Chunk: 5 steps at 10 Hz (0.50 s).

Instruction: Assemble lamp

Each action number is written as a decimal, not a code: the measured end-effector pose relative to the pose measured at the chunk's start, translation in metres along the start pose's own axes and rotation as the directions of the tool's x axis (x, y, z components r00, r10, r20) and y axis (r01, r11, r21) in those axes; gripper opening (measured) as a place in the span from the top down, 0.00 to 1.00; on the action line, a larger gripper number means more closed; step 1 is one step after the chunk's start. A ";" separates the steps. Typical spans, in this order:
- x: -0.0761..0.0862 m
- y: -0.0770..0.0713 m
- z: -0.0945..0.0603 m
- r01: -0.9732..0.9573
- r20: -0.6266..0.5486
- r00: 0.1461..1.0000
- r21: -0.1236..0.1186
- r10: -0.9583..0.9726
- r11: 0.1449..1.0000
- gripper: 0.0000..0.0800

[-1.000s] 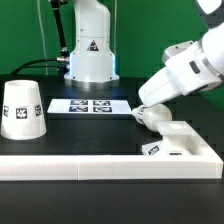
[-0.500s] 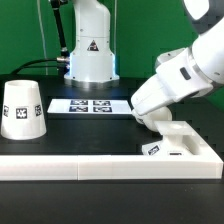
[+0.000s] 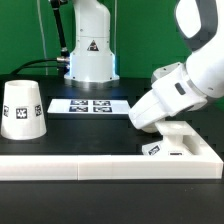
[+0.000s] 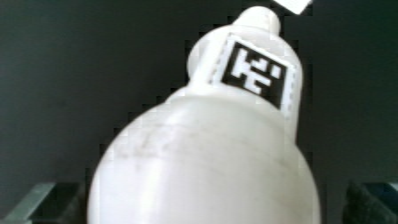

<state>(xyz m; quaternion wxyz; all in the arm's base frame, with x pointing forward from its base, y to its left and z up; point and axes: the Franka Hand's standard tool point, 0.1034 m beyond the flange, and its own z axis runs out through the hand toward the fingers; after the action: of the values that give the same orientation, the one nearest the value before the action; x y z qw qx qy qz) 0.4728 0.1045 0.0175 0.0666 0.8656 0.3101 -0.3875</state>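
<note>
In the wrist view the white bulb (image 4: 205, 150) fills the picture, lying on the dark table with its tagged neck (image 4: 258, 65) pointing away. My gripper (image 4: 205, 205) is open, with a dark finger (image 4: 50, 203) on either side of the bulb's round body and a thin gap at each side. In the exterior view the gripper (image 3: 141, 122) is low over the table next to the flat square base (image 3: 178, 140), and my hand hides the bulb. The cone shade (image 3: 22, 108) stands at the exterior view's left.
The marker board (image 3: 95, 105) lies mid-table. The long white border rail (image 3: 70, 167) runs along the front, with the base against it. The large white robot pedestal (image 3: 88, 50) stands at the back.
My hand has come down and towards the exterior view's left, over the bulb, which showed beside the base a second ago and is now covered.
</note>
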 end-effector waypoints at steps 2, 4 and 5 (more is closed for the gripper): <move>0.000 0.000 0.001 0.000 0.002 1.000 0.001 0.000 1.000 0.16; -0.001 0.001 0.001 0.001 0.003 1.000 0.003 -0.001 1.000 0.28; -0.001 0.001 0.001 0.002 0.004 1.000 0.004 -0.002 1.000 0.28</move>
<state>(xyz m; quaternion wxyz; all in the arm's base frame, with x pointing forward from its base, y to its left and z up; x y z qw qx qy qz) 0.4723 0.1026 0.0176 0.0652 0.8646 0.3101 -0.3899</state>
